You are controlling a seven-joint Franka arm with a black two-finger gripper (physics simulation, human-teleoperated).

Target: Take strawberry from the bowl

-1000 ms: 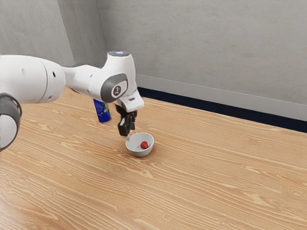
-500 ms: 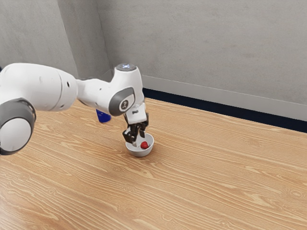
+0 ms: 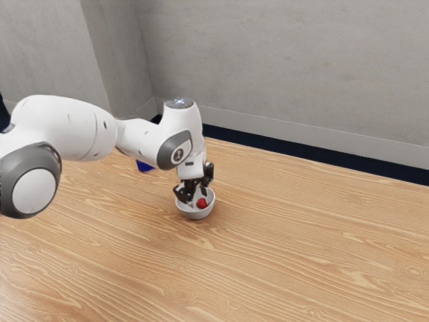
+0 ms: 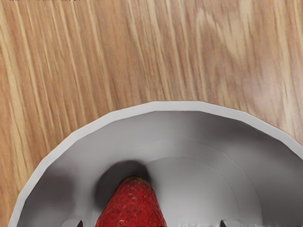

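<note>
Since the earlier exterior frames, the white arm (image 3: 154, 139) has swung lower and its gripper (image 3: 197, 198) has turned and moved in over the bowl (image 3: 195, 214), while the bowl and the strawberry (image 3: 202, 203) have kept their places. In the exterior view the two fingers stand apart, reaching down into the light bowl, one toward its nine o'clock side and the other toward its one o'clock side. Red and whole, the strawberry lies inside the bowl, off its middle toward four o'clock. The bowl sits upright on the wood-grained surface (image 3: 281, 248). A blue object (image 3: 145, 166) stands at the bowl's ten o'clock, well apart from it and partly behind the arm. In the wrist view the tips of the gripper (image 4: 152, 224) are spread, with the strawberry between them, nearer one tip than the other and not clamped. Its narrow end faces the bowl's rim, and a dark shadow falls beside it on the inner wall.
</note>
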